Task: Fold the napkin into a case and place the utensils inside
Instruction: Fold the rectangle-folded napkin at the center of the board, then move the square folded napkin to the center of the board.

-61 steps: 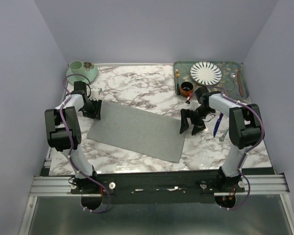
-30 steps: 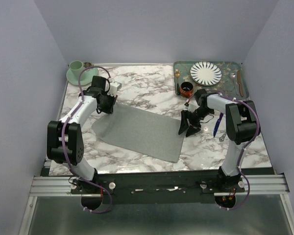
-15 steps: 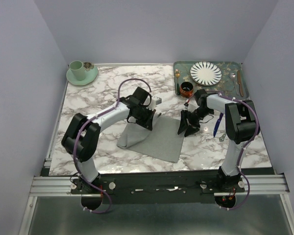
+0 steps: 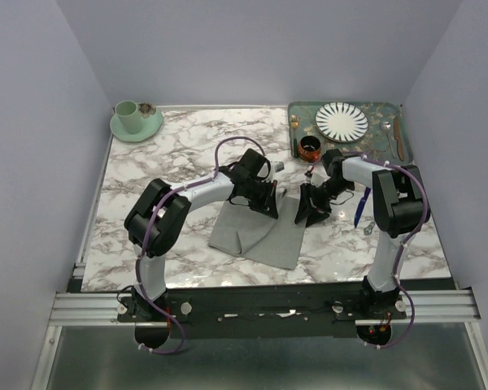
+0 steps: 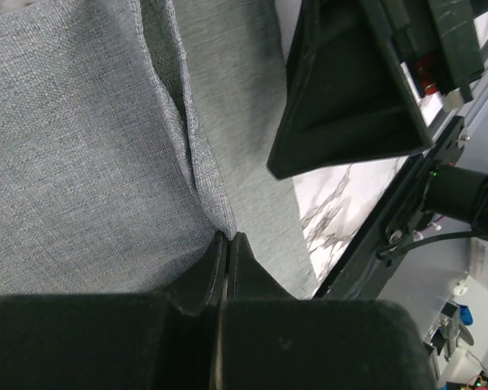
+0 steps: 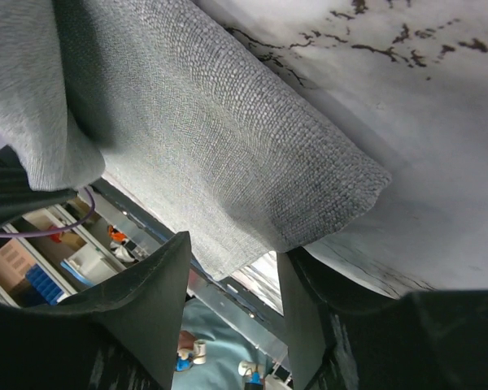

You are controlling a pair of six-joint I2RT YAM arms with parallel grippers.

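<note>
1. The napkin (image 4: 256, 236) is spread on the marble table (image 4: 187, 146) between the arms, with its left part lifted and doubled over toward the right.
2. The left gripper (image 4: 264, 201) is clamped tight on a fold of the cloth, right at the tips.
3. The right gripper (image 4: 309, 213) is spread apart with nothing pinched. The napkin's right edge is seen between its fingers (image 6: 146, 301).
4. A blue-handled utensil (image 4: 359, 207) is seen on the table just right of that gripper.

White grey-veined marble tabletop (image 4: 187, 154) between plain lavender walls (image 4: 252, 49), aluminium rail (image 4: 73, 307) along near edge.
</note>
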